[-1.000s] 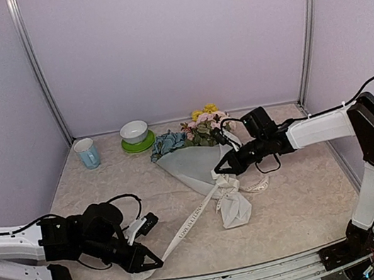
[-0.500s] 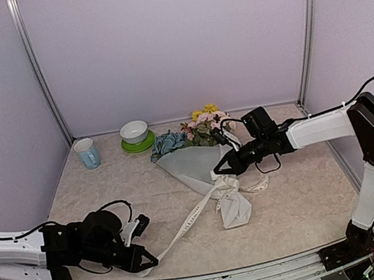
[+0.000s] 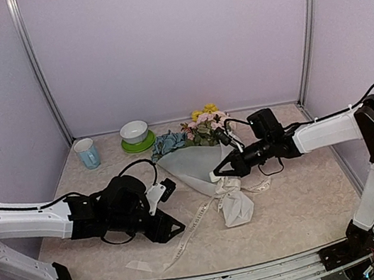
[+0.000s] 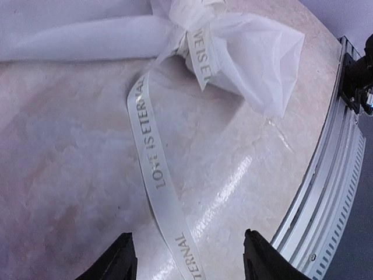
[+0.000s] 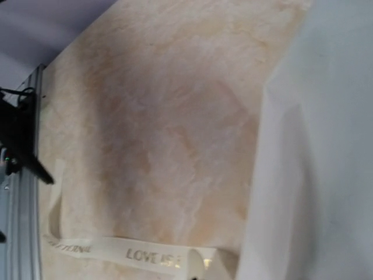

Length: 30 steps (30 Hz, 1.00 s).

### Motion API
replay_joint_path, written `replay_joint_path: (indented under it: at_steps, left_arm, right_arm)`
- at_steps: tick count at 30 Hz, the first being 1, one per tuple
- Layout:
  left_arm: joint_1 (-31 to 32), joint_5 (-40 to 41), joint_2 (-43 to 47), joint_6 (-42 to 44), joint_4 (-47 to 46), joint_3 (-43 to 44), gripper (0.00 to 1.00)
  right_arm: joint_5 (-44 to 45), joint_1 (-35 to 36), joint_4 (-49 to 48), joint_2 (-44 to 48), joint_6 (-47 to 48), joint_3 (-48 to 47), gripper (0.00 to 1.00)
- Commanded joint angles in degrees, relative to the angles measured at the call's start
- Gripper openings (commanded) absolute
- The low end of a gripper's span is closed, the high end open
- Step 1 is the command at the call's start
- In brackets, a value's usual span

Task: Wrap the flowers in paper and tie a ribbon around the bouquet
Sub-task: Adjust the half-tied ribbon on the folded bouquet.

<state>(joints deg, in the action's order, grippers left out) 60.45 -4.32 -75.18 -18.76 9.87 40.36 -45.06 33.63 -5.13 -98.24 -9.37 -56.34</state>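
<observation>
Ribbon [image 4: 156, 175] slack and flat on the bench [image 3: 305, 199], loose tail trailing from the lower centre of the overhead view up to the knot [image 3: 227, 185] on the bouquet [image 3: 194, 164], just right of centre. Judged next: retake that tail and draw the knot snug. Best done by lowering the left hand [image 3: 167, 226] straight down, one finger on each side of the strip. Pinch across the full width to keep the lettering flat, and take hold nearer the knot than the free end. Pull low along the bench toward the lower left, slowly, to spare the thin paper [image 3: 236, 209] below the knot from crumpling or tearing. Brace with the right hand [image 3: 218, 173] as the anchor.

Left hand: low over the bench at lower centre, forearm reaching in from the left edge, fingers spread wide, gripping nothing, astride the strip in the wrist view. Right hand: arm stretched in from the right edge, fingers closed tight, tip against the ribbon at the top of the knot; pinching a strand or not, cannot tell. Flowers [image 3: 203, 126] beyond, heads toward the back wall.
</observation>
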Motion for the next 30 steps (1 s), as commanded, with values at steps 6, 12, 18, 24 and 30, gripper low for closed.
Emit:
replay_joint_path:
  at_steps: [6, 12, 18, 24, 30]
  left_arm:
    - [-7.4, -7.6, -15.9, 13.9, -23.1, 12.1, 0.44]
    - [-9.0, -19.0, -27.5, 15.2, -31.2, 18.7, 0.44]
    - [-8.9, -20.1, -34.4, 17.7, -29.2, 22.2, 0.44]
    - [-9.5, -20.1, -34.4, 18.4, -28.8, 21.8, 0.33]
    - [-9.9, -25.1, -33.3, 19.0, -29.2, 22.4, 0.06]
  right_arm:
    - [-7.1, -0.1, -15.4, 1.4, -8.1, 4.4, 0.00]
    - [-6.6, -0.1, -22.9, 1.4, -12.5, 6.9, 0.04]
    - [5.5, -0.1, -10.3, 2.5, -8.3, 6.0, 0.21]
    - [13.0, -0.1, 1.5, 9.7, -3.9, 5.0, 0.23]
    - [13.8, -0.1, 12.4, 12.6, -3.5, 1.9, 0.29]
